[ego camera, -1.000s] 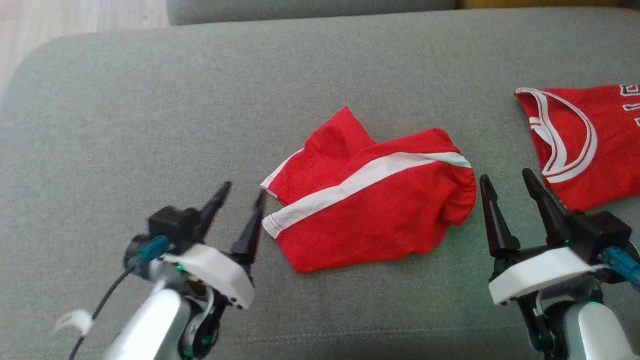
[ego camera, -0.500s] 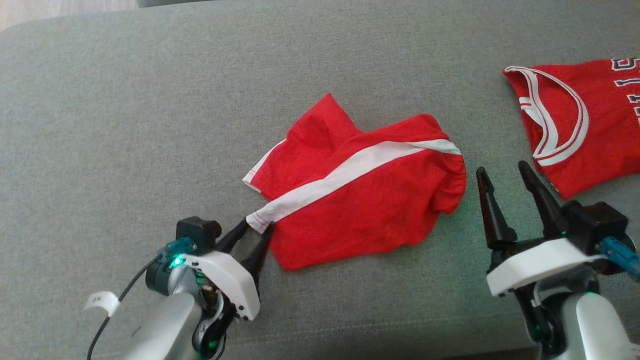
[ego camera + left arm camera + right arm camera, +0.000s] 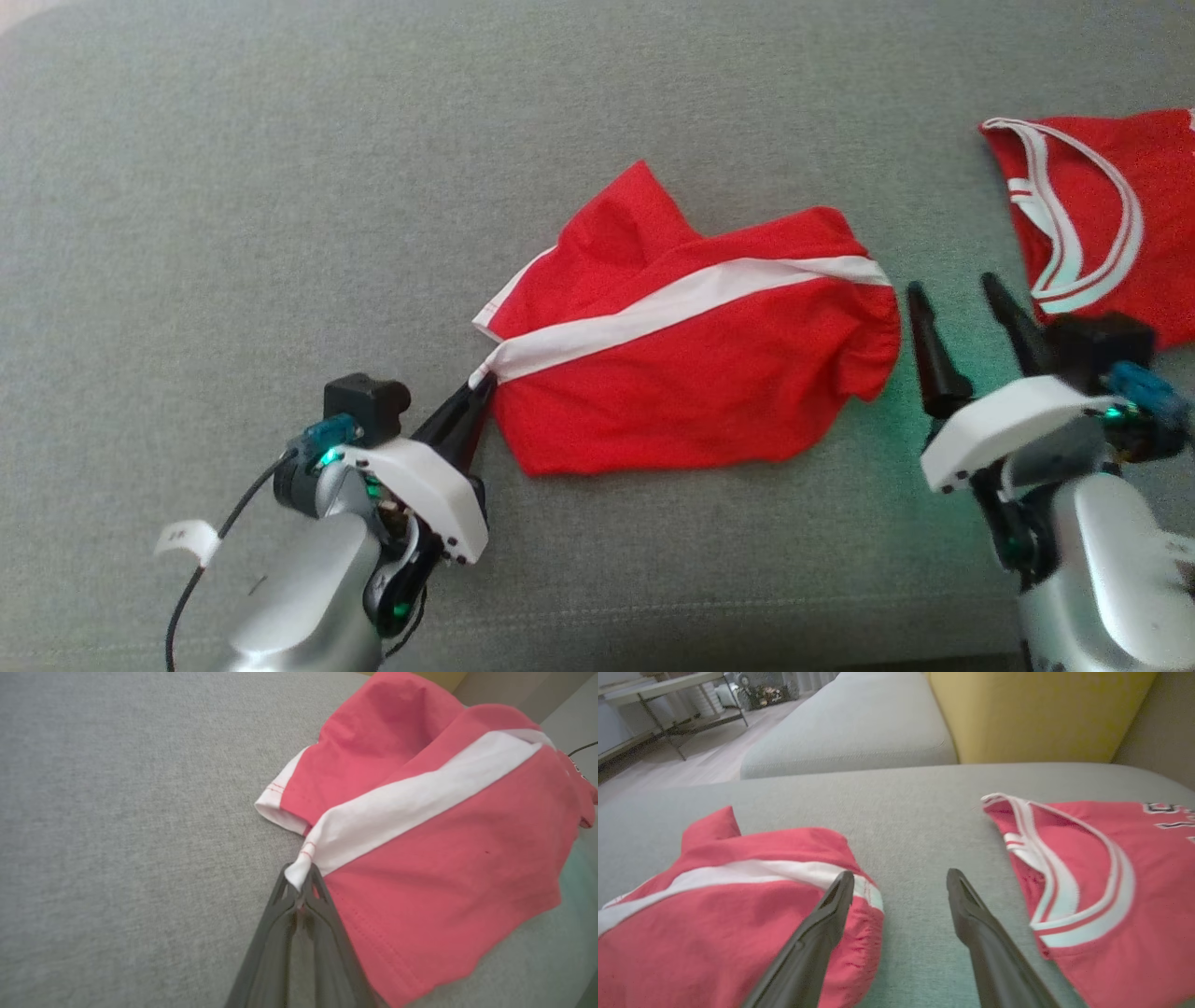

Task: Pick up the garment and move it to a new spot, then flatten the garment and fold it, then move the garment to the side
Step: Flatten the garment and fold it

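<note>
Grey woven fabric covers the broad sofa seat [image 3: 280, 187] on which everything lies. The right wrist view shows a second grey cushion [image 3: 850, 732] behind it, a yellow backrest [image 3: 1036, 714] beside that, and at the far left pale wooden flooring [image 3: 691, 770] with a thin-legged table [image 3: 658, 690].

The garment [image 3: 691, 392], a pair of red shorts, lies crumpled near the middle of the seat. A white stripe [image 3: 672, 313] runs slantwise across it from the hem corner at the left to the gathered waistband [image 3: 878, 345] at the right. One leg is folded up behind and makes a red peak at the top.

The left gripper [image 3: 476, 397] is pinched closed on the white hem corner, which is drawn out into a small point. The right gripper [image 3: 952, 285] stands wide apart with nothing between its fingers, just beside the waistband end. A red jersey [image 3: 1102, 224] with white trim lies flat at the right, apart from the shorts.
</note>
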